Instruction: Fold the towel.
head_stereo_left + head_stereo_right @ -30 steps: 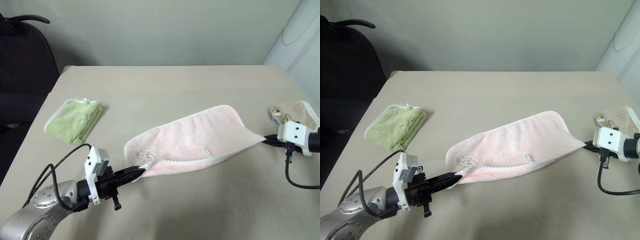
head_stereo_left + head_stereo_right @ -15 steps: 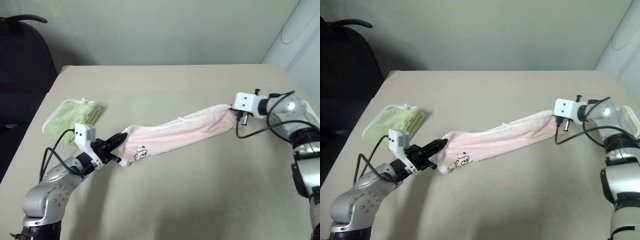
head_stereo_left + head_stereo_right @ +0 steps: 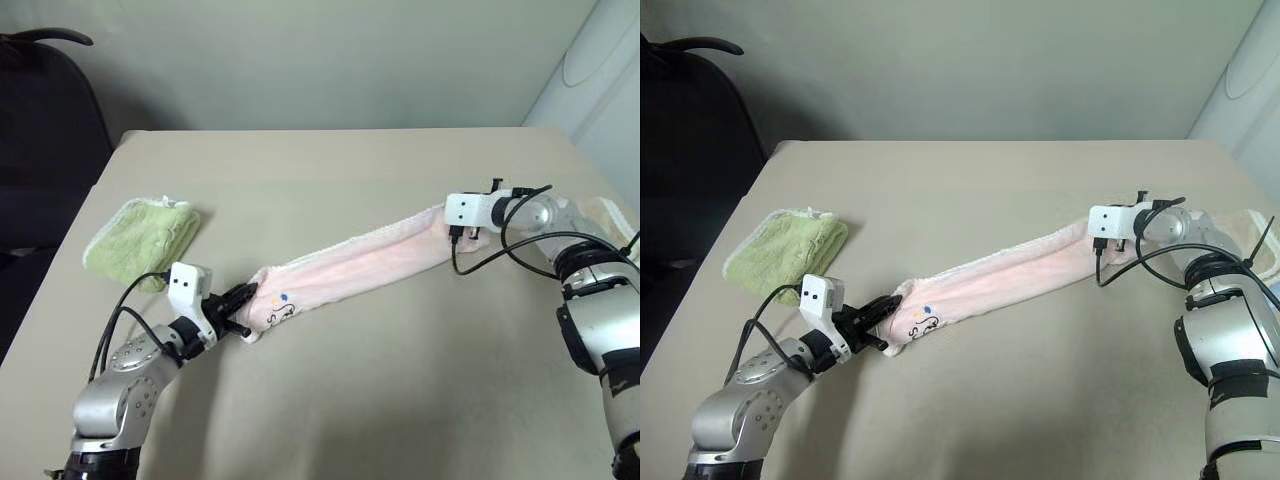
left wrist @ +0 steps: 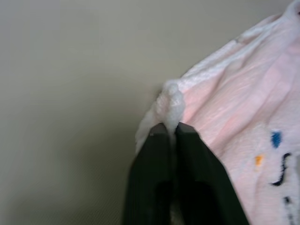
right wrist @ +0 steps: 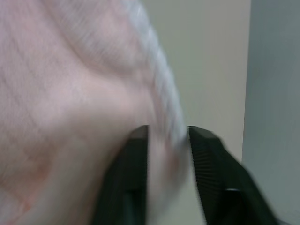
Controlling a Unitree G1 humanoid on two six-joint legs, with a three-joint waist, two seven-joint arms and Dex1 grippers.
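The pale pink towel (image 3: 350,262) lies as a long narrow folded strip slanting across the table (image 3: 350,400), its embroidered mark near the lower left end. My left gripper (image 3: 250,297) sits at that end, low over the table. In the left wrist view its fingers (image 4: 154,154) are pinched on a tuft of the towel's white edging (image 4: 172,105). My right gripper (image 3: 447,222) is at the strip's far right end. In the right wrist view its fingers (image 5: 206,150) stand apart, with the towel's edge (image 5: 70,84) lying between them.
A folded light green towel (image 3: 140,240) lies at the table's left side, beyond my left arm. A beige cloth (image 3: 1250,225) sits at the right edge behind my right arm. A black chair (image 3: 40,120) stands off the table's left corner.
The towel went from a wide sheet held up to a narrow folded strip lying on the table. My right gripper swung inward to the left, and my left gripper moved forward and down.
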